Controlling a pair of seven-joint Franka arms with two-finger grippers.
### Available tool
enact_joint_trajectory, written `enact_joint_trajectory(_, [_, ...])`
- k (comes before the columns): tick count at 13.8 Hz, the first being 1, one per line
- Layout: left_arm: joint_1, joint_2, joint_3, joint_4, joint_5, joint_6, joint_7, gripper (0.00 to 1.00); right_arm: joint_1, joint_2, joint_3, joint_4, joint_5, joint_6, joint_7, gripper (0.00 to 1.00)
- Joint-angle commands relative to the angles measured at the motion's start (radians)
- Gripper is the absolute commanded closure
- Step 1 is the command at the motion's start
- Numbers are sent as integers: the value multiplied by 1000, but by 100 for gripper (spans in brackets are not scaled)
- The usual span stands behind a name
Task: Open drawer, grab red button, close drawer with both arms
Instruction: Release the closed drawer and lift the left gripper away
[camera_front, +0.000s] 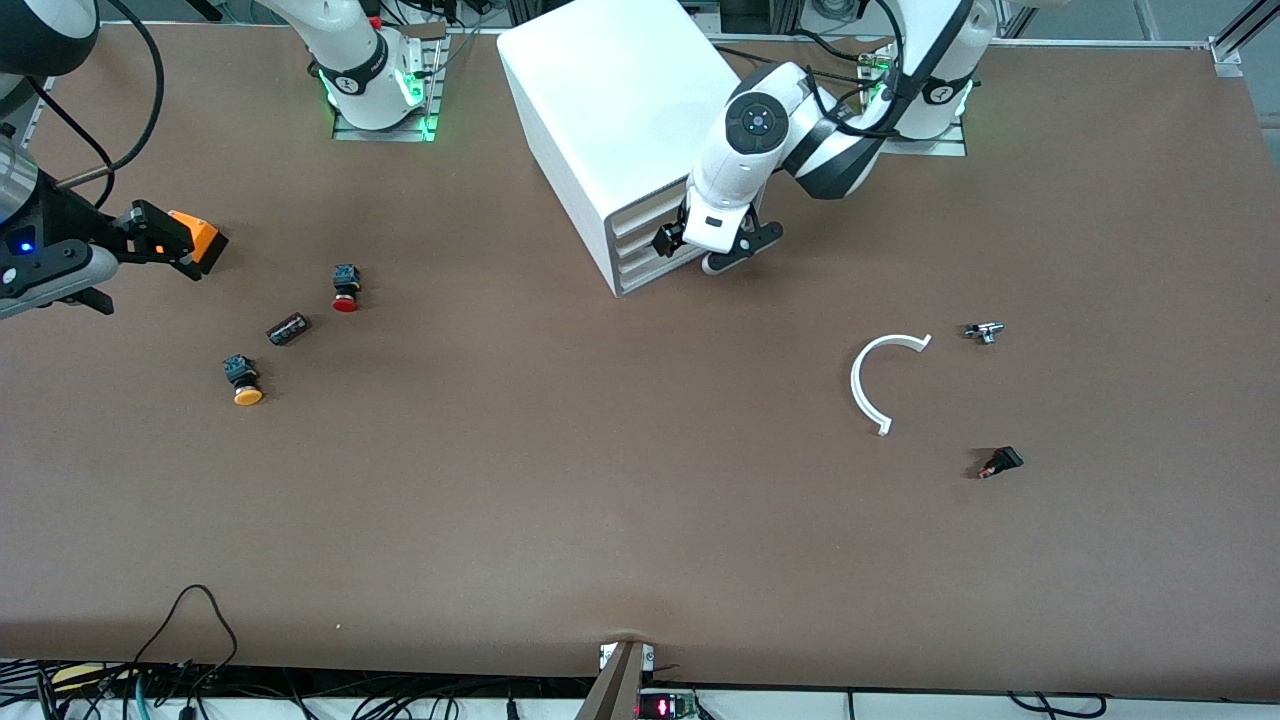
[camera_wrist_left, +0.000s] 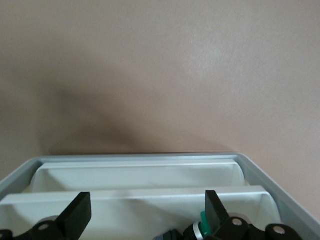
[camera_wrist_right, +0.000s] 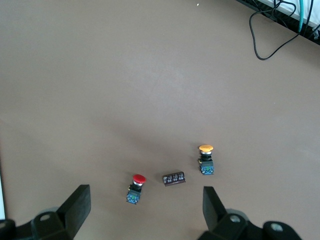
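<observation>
The white cabinet (camera_front: 610, 110) stands near the arms' bases, its stacked drawer fronts (camera_front: 640, 235) facing the front camera. None of them stands out visibly. My left gripper (camera_front: 712, 250) hangs open just in front of them. In the left wrist view the white drawer edges (camera_wrist_left: 140, 175) lie under my left gripper (camera_wrist_left: 145, 215), and a green-and-silver part (camera_wrist_left: 202, 226) shows beside one finger. The red-capped button (camera_front: 345, 288) lies on the table toward the right arm's end. My right gripper (camera_front: 175, 240) hovers open and empty over the table beside it; in the right wrist view the button (camera_wrist_right: 136, 189) lies far below my right gripper (camera_wrist_right: 145, 210).
An orange-yellow button (camera_front: 243, 381) and a dark brown cylinder (camera_front: 288, 328) lie close to the red one. Toward the left arm's end lie a white curved strip (camera_front: 872, 385), a small metal part (camera_front: 985, 331) and a small black part (camera_front: 1002, 462). Cables (camera_front: 190, 620) trail at the table's front edge.
</observation>
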Motion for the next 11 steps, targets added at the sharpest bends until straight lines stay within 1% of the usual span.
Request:
enact_joint_trajectory(1, [45, -10, 7, 15, -12, -7, 85, 0, -9, 11, 5, 28, 3, -15, -8, 1])
enact_joint_trajectory(4, [64, -23, 51, 22, -11, -37, 188, 0, -9, 11, 5, 28, 2, -15, -8, 1])
enact_joint_trajectory(6, [85, -34, 84, 34, -11, -79, 266, 0, -9, 11, 5, 28, 0, -11, -8, 1])
enact_joint_trajectory(8, [96, -63, 134, 45, -11, -150, 361, 0, -9, 11, 5, 28, 0, -11, -8, 1])
enact_joint_trajectory(10, [122, -80, 163, 74, -11, -219, 439, 0, -9, 11, 5, 28, 0, -11, -8, 1])
enact_joint_trajectory(11, [130, -82, 179, 103, -11, -257, 467, 0, -9, 11, 5, 28, 0, -11, -8, 1])
